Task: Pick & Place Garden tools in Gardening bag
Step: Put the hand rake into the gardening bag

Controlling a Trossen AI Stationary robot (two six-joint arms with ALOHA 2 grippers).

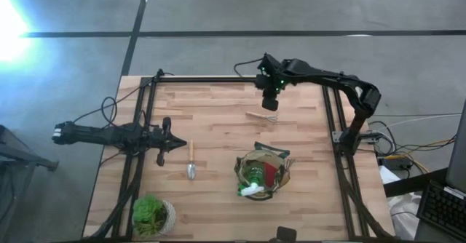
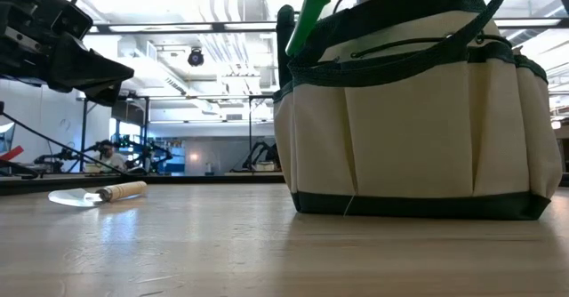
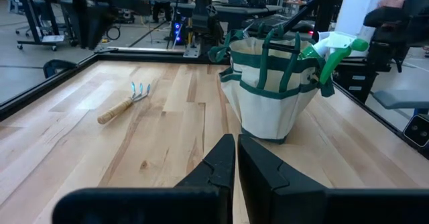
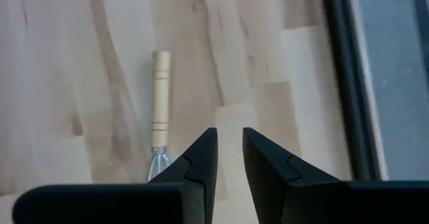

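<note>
Right gripper near far table edge, above rake fork, fingers slightly parted, empty. Left gripper closed, empty, beside trowel. Bare wood between trowel and gardening bag.

Both dark arms reach in over the bench. The left arm lies low and nearly straight, stretched in from the left edge, its left hand pointing toward the bench's middle — the two fingers pressed almost together, only a thin slit between them. The right arm rises from its base at the right edge, folds at the elbow and runs along the far side; its right hand hangs pointing downward, fingers a narrow gap apart — nothing between them.
</note>
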